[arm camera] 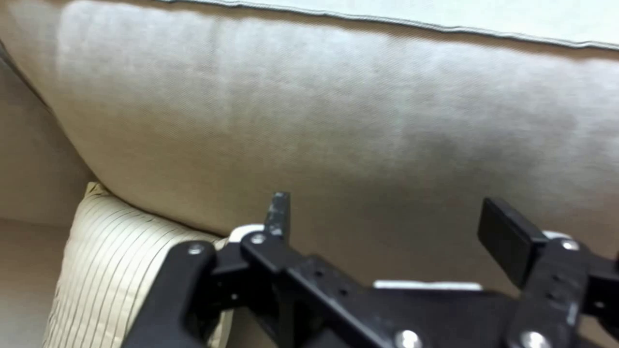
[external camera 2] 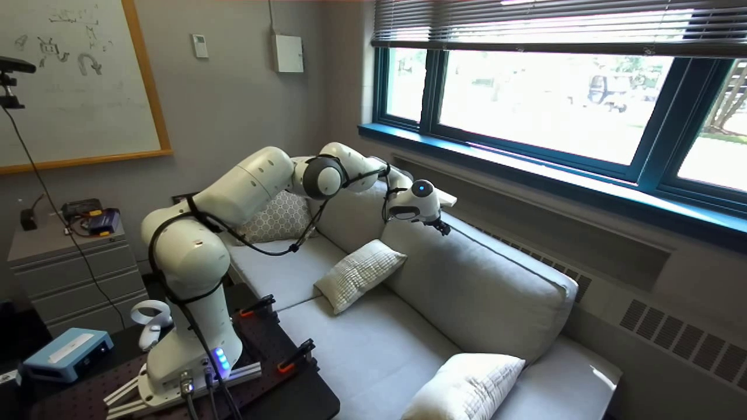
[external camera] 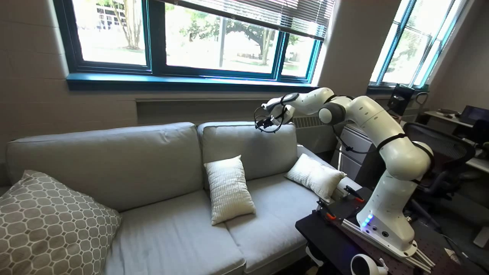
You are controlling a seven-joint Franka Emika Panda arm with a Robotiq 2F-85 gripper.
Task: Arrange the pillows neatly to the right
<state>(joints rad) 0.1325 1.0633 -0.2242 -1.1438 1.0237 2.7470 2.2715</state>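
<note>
Two cream-white pillows lie on the grey sofa. The middle pillow [external camera: 229, 191] [external camera 2: 359, 274] leans at a slant against the back cushions, near the gap between them. The other pillow [external camera: 316, 175] [external camera 2: 467, 388] rests tilted by the armrest, its lower part cut off in an exterior view. My gripper [external camera: 268, 124] [external camera 2: 442, 227] is up in front of the top of a back cushion, above and between both pillows. In the wrist view the gripper [arm camera: 387, 212] is open with nothing between its fingers. A ribbed pillow [arm camera: 111, 270] appears at lower left there, partly hidden by a finger.
A larger beige lattice-patterned pillow [external camera: 61, 225] [external camera 2: 277, 219] sits at the sofa's far end from the armrest [external camera: 351, 183]. The back cushion [arm camera: 314, 121] fills most of the wrist view. My base stands on a black table [external camera: 324, 229] with clamps along its sofa-side edge. A windowsill [external camera 2: 525, 166] runs behind.
</note>
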